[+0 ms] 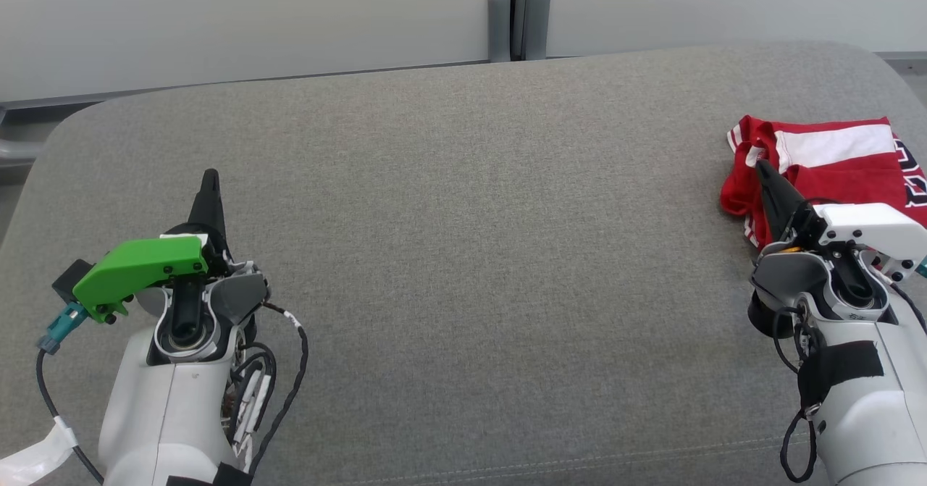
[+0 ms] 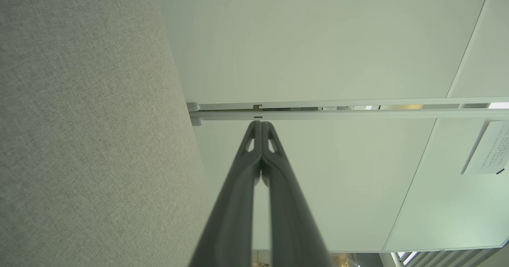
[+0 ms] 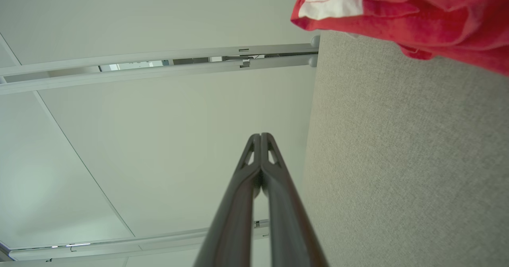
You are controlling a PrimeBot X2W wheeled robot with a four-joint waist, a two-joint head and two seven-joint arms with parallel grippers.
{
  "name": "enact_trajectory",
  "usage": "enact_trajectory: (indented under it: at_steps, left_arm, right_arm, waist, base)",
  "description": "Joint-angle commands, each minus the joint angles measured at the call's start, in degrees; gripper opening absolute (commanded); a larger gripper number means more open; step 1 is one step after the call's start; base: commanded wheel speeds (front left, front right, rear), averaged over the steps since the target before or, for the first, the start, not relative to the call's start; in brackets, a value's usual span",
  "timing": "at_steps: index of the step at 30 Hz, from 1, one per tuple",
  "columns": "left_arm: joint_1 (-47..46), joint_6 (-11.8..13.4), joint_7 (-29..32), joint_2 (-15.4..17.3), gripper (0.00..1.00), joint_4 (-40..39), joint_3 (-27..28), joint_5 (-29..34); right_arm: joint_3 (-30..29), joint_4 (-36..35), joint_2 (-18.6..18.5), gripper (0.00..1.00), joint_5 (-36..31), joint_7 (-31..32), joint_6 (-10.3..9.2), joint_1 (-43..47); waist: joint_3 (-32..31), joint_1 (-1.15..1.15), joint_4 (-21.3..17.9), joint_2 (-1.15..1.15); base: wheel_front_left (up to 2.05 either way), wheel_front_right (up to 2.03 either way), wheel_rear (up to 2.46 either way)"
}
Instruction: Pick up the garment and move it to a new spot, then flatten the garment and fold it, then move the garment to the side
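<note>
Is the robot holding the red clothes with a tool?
No, nothing is held. The left tool and right tool are shut and empty; the red garment lies on the cushion.

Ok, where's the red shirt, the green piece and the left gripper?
Shirt (image 1: pixel 844 180): head view, red middle fold.
Green piece (image 1: pixel 141 265): head view, its top face.
Left gripper (image 2: pixel 261 124): left wrist view, shut fingertips.

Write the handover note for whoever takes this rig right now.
Left claw: shut, empty, at the left of the cushion.
Right claw: shut, empty, beside the garment, not gripping it.
Garment: red and white, lying at the cushion's right edge, roughly folded, left end rumpled.
Done: seemingly the fold and the move aside.
Left: likely nothing; check the fold.
</note>
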Motion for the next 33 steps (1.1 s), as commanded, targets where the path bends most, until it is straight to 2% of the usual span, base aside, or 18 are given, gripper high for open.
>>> enact_trajectory:
  at_steps: [1,33]
  left_arm:
    - [-0.54,-0.16,0.24,0.02,0.00,-0.01,0.13,-0.24]
    - [-0.53,-0.16,0.24,0.03,0.00,-0.02,0.11,-0.24]
  right_arm:
    - [0.04,0.09,-0.29,0.00,0.25,-0.02,0.04,-0.55]
    - [0.09,0.09,-0.30,0.00,0.33,-0.07,0.04,-0.54]
  waist:
    - [0.00,0.00,0.00,0.00]
    - [0.00,0.00,0.00,0.00]
  base:
    - [0.00,0.00,0.00]
    - [0.00,0.00,0.00]
